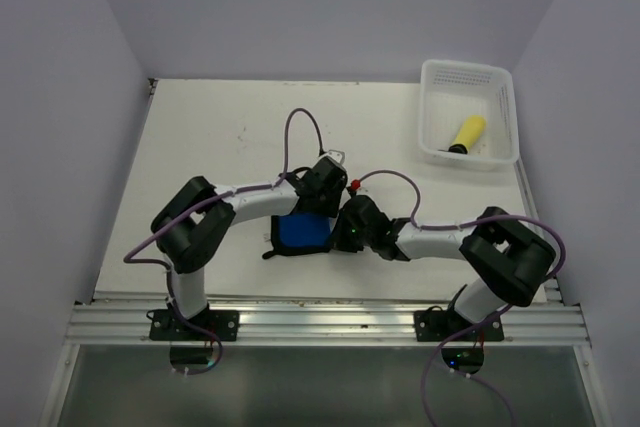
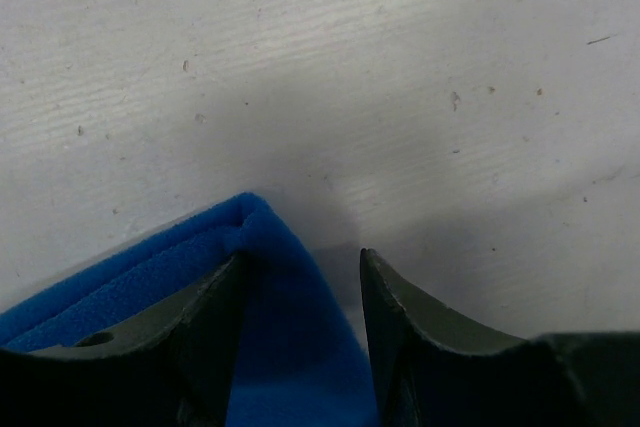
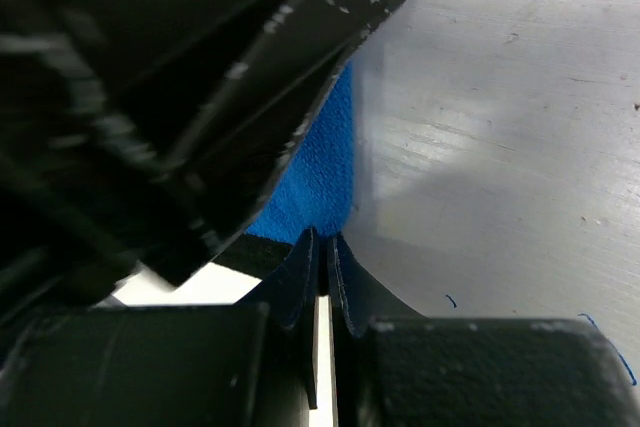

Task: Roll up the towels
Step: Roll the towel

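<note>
The blue towel (image 1: 303, 234) lies folded on the table between the two arms. My left gripper (image 1: 320, 213) comes down on its far edge and stands open, with a raised fold of the blue towel (image 2: 270, 277) between its jaws, against the left finger (image 2: 205, 317). A gap shows beside the right finger (image 2: 400, 327). My right gripper (image 1: 336, 237) is at the towel's right edge. Its jaws (image 3: 325, 237) are pressed together on the edge of the blue towel (image 3: 320, 182). The yellow towel (image 1: 467, 133) lies rolled in the white basket (image 1: 505, 107).
The white perforated basket stands at the table's far right corner. The left arm's dark gripper body (image 3: 200, 77) hangs close over my right gripper. A rail (image 1: 320, 322) runs along the near edge of the table, and grey walls enclose the sides.
</note>
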